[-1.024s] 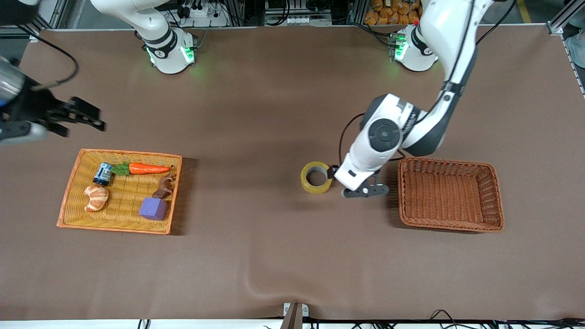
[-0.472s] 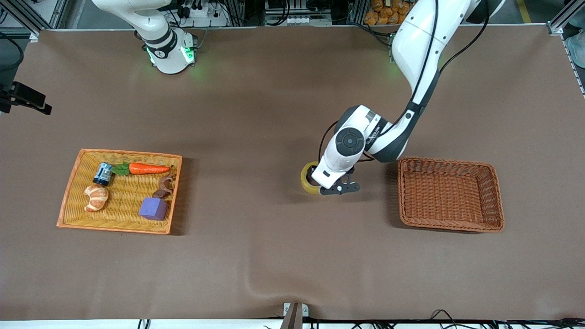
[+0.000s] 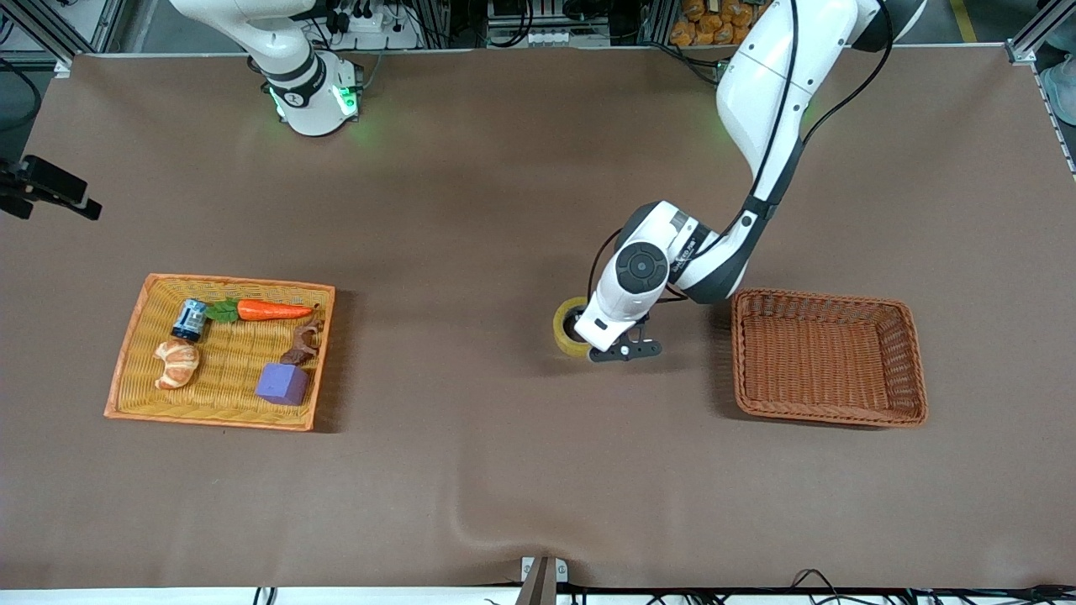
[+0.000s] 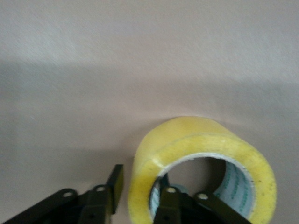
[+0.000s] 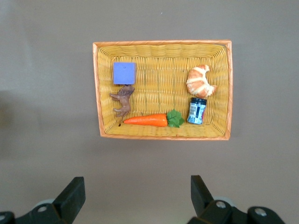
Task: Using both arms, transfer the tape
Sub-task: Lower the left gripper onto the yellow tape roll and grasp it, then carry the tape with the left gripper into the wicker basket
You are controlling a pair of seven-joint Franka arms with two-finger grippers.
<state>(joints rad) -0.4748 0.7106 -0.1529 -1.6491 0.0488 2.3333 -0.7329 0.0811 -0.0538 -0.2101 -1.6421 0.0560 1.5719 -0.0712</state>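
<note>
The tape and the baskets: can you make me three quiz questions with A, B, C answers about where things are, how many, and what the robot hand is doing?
1. Where is the tape?
A. On the table
B. In the yellow basket
C. In the brown basket

2. How many things lie in the yellow basket?
A. Three
B. Five
C. Seven

3. How does the left gripper stand?
A. Far from the tape
B. Holding the carrot
C. Open, one finger inside the tape's ring, one outside

Answers: 1 A, it sits on the table beside the brown basket. 2 B, can, carrot, croissant, brown figure, purple block. 3 C, the left wrist view shows the fingers straddling the wall.
</note>
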